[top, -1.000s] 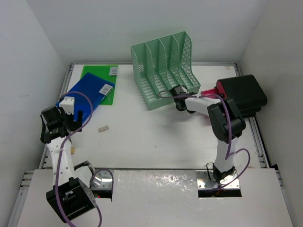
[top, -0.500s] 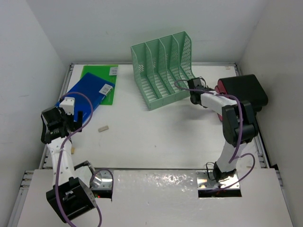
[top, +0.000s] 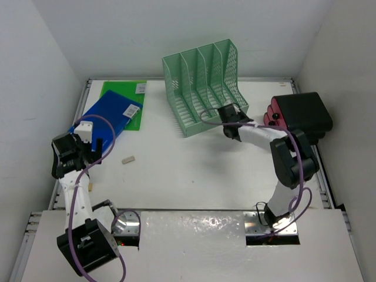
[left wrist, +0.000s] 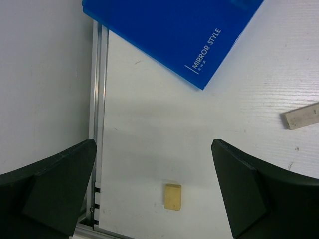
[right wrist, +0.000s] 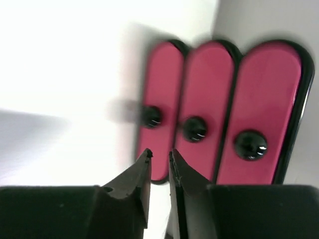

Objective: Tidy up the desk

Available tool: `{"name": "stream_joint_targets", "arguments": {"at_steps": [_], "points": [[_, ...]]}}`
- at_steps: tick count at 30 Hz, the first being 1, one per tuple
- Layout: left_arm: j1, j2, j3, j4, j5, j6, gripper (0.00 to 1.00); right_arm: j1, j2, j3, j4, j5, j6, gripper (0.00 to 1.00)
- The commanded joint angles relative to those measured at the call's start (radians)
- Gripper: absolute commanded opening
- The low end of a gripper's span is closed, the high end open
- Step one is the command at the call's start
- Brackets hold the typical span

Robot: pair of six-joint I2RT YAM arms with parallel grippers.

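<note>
Left of the mint-green mesh file rack, the left gripper hangs wide and empty over the desk, a flat white top with silver rails that carries everything. Its wrist view shows a small yellow block. Beyond that lie a pale flat stick and a glossy blue folder. At the rack's right foot, the right gripper has its tips a slit apart, holding nothing. Its own view shows three rounded glossy pink panels with black studs.
</note>
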Motion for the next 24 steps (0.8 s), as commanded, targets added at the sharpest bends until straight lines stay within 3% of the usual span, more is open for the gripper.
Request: {"name": "stream_joint_targets", "arguments": {"at_steps": [1, 2, 4, 6, 14, 17, 24], "points": [[0.008, 0.000, -0.004, 0.044, 0.004, 0.000, 1.00, 0.058, 0.004, -0.036, 0.183, 0.083, -0.141, 0.40], [0.008, -0.002, -0.004, 0.044, 0.004, 0.000, 1.00, 0.051, 0.037, -0.036, 0.183, 0.084, -0.141, 0.45], [0.008, -0.006, -0.012, 0.045, 0.005, 0.009, 0.99, 0.030, 0.153, -0.013, 0.211, 0.234, -0.222, 0.49], [0.008, -0.005, -0.019, 0.054, -0.001, 0.012, 1.00, 0.015, 0.213, 0.002, 0.217, 0.285, -0.255, 0.48], [0.006, 0.020, -0.013, 0.062, -0.002, 0.012, 1.00, -0.051, 0.291, 0.044, 0.248, 0.257, -0.224, 0.47], [0.008, 0.021, -0.012, 0.065, -0.001, 0.011, 1.00, -0.059, 0.317, 0.056, 0.268, 0.265, -0.272, 0.44], [0.006, 0.035, -0.008, 0.073, 0.005, 0.003, 1.00, -0.071, 0.342, 0.033, 0.242, 0.199, -0.218, 0.37]]}}
